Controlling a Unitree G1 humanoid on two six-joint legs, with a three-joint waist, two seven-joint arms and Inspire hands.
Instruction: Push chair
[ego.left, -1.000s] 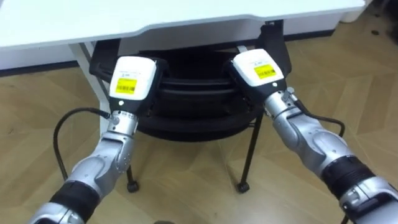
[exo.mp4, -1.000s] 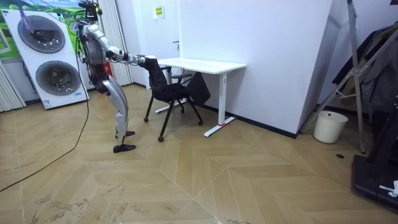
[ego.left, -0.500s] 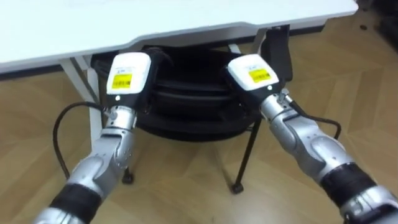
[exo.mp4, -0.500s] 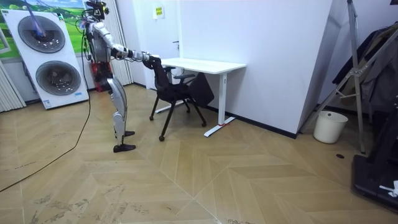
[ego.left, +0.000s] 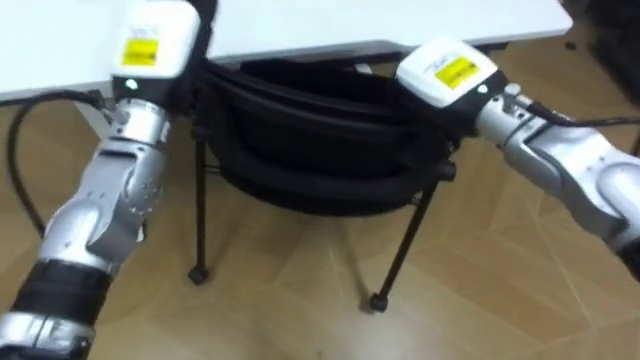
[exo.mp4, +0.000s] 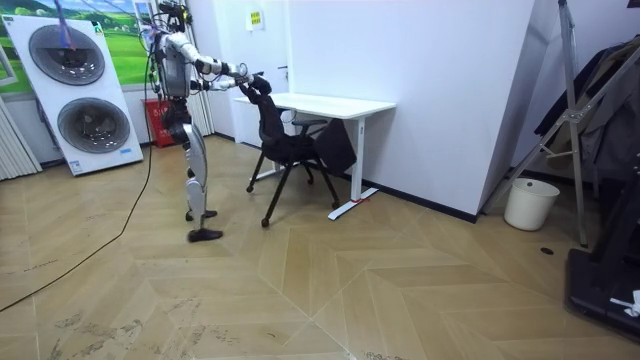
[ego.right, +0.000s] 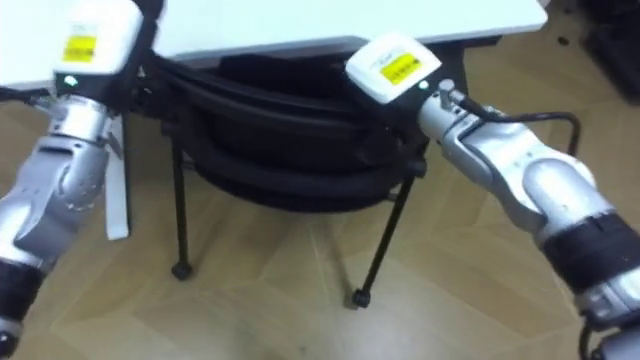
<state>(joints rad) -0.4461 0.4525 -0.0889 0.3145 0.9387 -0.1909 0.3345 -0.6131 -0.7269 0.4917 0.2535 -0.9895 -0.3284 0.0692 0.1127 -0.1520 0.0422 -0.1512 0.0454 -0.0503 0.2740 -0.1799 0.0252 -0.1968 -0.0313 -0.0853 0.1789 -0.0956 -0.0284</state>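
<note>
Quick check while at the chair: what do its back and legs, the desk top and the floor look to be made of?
The chair back is matt black, curved ribbed bands, probably plastic. The chair legs are thin dark tubes, likely painted metal. The desk top is a smooth white board, perhaps laminate. The floor shows light wood-grain planks in herringbone with a slight sheen; wood or laminate, can't tell.

Silver arms, black cuffs and cables; left hand (ego.left: 150, 45) and right hand (ego.left: 448, 72) white-backed with yellow labels
</note>
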